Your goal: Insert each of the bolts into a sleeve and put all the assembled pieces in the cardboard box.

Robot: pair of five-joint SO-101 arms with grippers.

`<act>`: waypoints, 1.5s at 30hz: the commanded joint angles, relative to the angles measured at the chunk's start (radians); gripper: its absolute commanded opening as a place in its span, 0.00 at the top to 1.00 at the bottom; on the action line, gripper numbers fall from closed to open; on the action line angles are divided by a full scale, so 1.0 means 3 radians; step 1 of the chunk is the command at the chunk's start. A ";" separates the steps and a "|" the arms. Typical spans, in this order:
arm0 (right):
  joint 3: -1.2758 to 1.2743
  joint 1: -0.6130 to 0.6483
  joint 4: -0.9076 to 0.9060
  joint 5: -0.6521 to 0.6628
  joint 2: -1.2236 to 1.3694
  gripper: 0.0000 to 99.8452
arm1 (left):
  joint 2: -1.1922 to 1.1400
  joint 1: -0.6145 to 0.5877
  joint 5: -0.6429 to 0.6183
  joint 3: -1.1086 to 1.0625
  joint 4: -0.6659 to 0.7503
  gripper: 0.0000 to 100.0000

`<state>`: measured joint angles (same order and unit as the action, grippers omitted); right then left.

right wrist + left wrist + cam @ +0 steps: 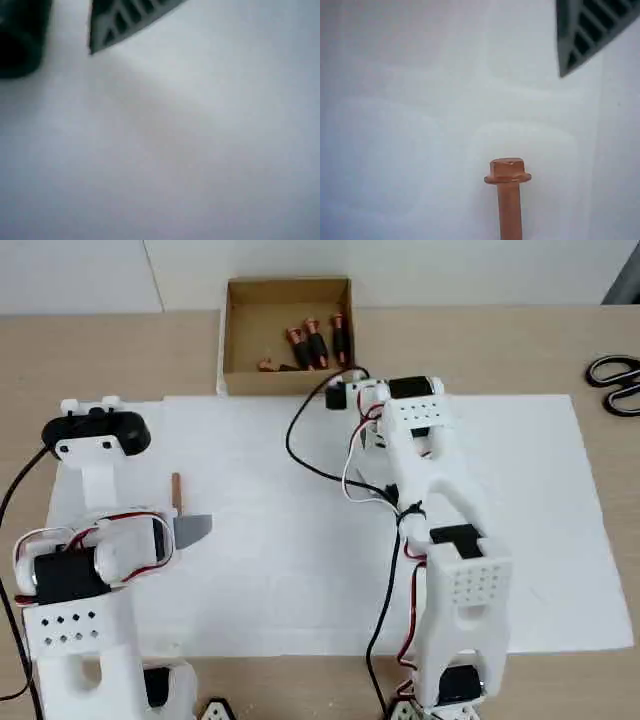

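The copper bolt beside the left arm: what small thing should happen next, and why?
Probably the left end effector should secure the bolt. It sits right at its tip, bare, while finished pieces already lie in the cardboard box.

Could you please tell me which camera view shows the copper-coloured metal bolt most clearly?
The left wrist view: the copper-coloured metal bolt appears close up, flanged head and shank distinct. The high view shows it as a thin sliver on the white sheet.
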<state>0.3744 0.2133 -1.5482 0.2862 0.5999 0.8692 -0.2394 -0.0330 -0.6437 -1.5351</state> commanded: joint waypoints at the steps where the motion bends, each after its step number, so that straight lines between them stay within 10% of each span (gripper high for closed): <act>1: 0.0010 -0.0054 -0.0049 -0.0036 0.0008 0.83 | 0.0051 -0.0020 0.0036 0.0008 0.0031 0.65; 31: 0.0532 -0.0125 -0.0437 0.0123 -0.0509 1.00 | -0.0026 -0.0020 0.0041 0.0187 -0.0118 0.65; 45: 0.0394 -0.0448 -0.0453 -0.0010 -0.1302 1.00 | -0.2675 -0.0020 0.0138 0.1869 -0.0414 0.65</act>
<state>0.4849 0.1028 -1.6755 0.2954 0.3007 0.2171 -0.2394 -0.0100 -0.1818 -1.6609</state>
